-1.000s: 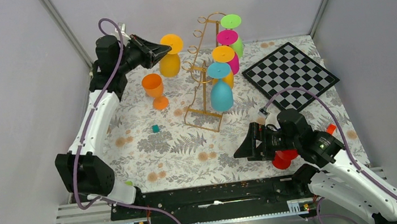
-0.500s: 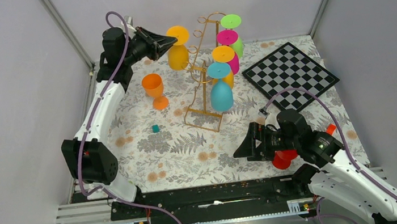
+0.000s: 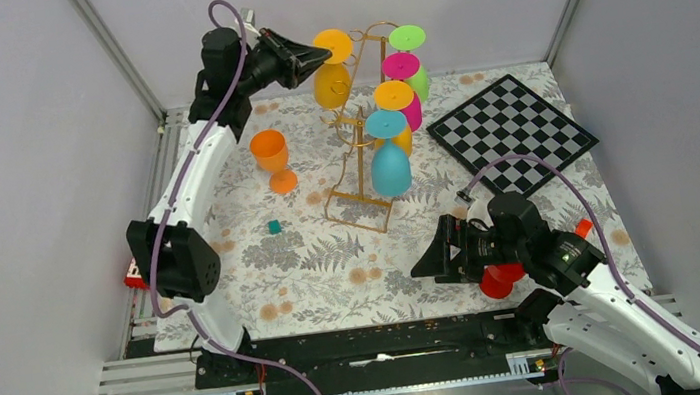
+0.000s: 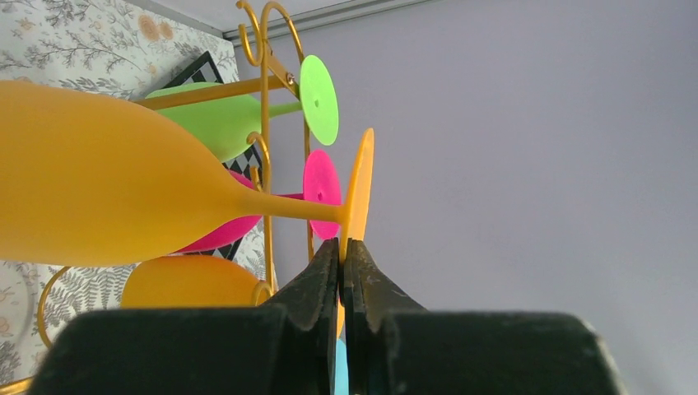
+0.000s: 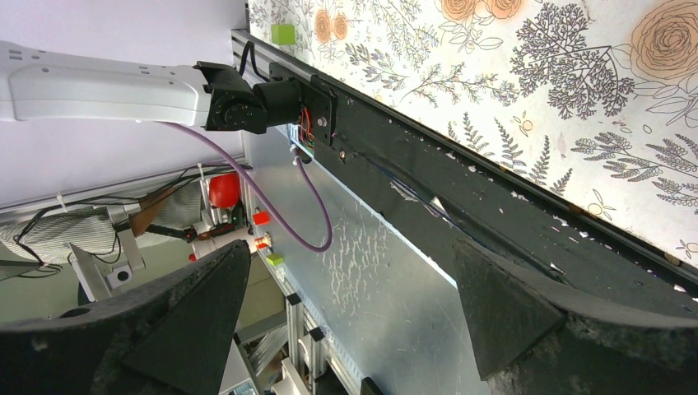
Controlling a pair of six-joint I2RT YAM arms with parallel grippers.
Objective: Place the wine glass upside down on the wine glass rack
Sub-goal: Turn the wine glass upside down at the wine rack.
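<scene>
My left gripper [image 3: 320,55] is shut on the foot of a yellow wine glass [image 3: 331,84], held upside down in the air against the left side of the gold wire wine glass rack [image 3: 358,156], near its top rail. In the left wrist view the fingertips [image 4: 342,243] pinch the rim of the foot, and the yellow glass [image 4: 107,181] lies in front of the rack's rail [image 4: 265,148]. Green [image 3: 408,44], pink [image 3: 401,70], orange [image 3: 395,101] and blue [image 3: 388,157] glasses hang on the rack. My right gripper [image 3: 424,261] is open and empty, low at the front right [image 5: 352,251].
An orange wine glass [image 3: 271,157] stands upright on the floral cloth left of the rack. A small teal cube [image 3: 274,227] lies in front of it. A chessboard [image 3: 509,133] lies at the back right. A red object [image 3: 497,280] sits under my right arm.
My left arm has carried the yellow glass slightly up and to the right, a little closer to the rack's top rail. The right arm has not moved.
</scene>
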